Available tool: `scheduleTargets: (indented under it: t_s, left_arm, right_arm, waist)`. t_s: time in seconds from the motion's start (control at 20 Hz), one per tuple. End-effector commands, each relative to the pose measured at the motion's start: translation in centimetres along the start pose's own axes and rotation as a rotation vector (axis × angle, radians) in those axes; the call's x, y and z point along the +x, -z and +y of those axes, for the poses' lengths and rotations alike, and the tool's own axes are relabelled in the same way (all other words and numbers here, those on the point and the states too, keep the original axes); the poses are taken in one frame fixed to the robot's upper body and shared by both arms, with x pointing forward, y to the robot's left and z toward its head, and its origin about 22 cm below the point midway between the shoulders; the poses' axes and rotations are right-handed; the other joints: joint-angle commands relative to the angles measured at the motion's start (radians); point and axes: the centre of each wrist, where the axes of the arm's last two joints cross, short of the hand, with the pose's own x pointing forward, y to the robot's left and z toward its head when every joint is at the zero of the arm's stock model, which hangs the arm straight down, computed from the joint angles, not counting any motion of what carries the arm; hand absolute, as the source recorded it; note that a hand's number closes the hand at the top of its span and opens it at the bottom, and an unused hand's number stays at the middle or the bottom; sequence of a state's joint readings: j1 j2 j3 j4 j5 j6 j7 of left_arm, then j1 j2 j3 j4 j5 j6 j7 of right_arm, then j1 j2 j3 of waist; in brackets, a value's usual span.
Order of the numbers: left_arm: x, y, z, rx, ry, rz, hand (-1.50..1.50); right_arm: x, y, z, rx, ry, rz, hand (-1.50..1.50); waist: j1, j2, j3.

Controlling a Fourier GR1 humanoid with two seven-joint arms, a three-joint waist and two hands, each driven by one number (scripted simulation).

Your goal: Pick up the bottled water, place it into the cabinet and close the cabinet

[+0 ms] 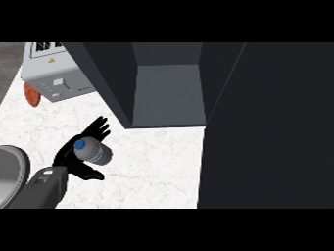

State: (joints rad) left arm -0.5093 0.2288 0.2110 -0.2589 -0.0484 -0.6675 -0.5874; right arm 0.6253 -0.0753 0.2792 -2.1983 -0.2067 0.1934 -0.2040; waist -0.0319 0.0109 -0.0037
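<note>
Head view, looking steeply down. The left robot hand (79, 154) rises from the lower left on its grey forearm, its fingers and thumb open on either side of the bottled water (93, 151), which still stands on the white marble tabletop (155, 166). The bottle's blue cap (81, 145) faces up toward the viewer and slightly left, so the long axis runs nearly along the line of sight, tipped a little toward the lower right; the bottle is close to upright. The right robot hand does not show.

The relation that governs the coming move: the open cabinet (166, 93) lies up and to the right of the bottle, well apart from it, with its grey interior floor and back wall visible between dark side panels. A large dark panel, probably the open cabinet door (278, 127), fills the right of the view and stands beside the opening. Judged from this, the bottle is not yet picked up and grasping it is the step in hand; placing and closing are not yet done. The carry path would run forward and rightward, past the cabinet's near left edge.

A grey appliance (57, 73) with an orange object (32, 94) beside it stands at the upper left, away from that path.
</note>
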Motion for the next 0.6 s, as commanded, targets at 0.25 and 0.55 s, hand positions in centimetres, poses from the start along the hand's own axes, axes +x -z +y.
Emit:
scheduleTargets:
  t_s: [0.25, 0.55]
  left_arm:
    - [-1.9, 0.5, -1.8, -0.165, -0.171, -0.029, -1.5]
    - [-2.6, 1.1, -3.1, -0.23, -0.207, -0.031, -1.5]
  right_arm:
    - [0.7, 0.1, -0.9, -0.012, 0.012, -0.004, -1.5]
    - [-0.7, 1.1, 0.5, 0.005, 0.023, 0.011, -1.5]
  waist:
    - [0.002, -0.002, 0.001]
    - [0.01, -0.001, 0.0]
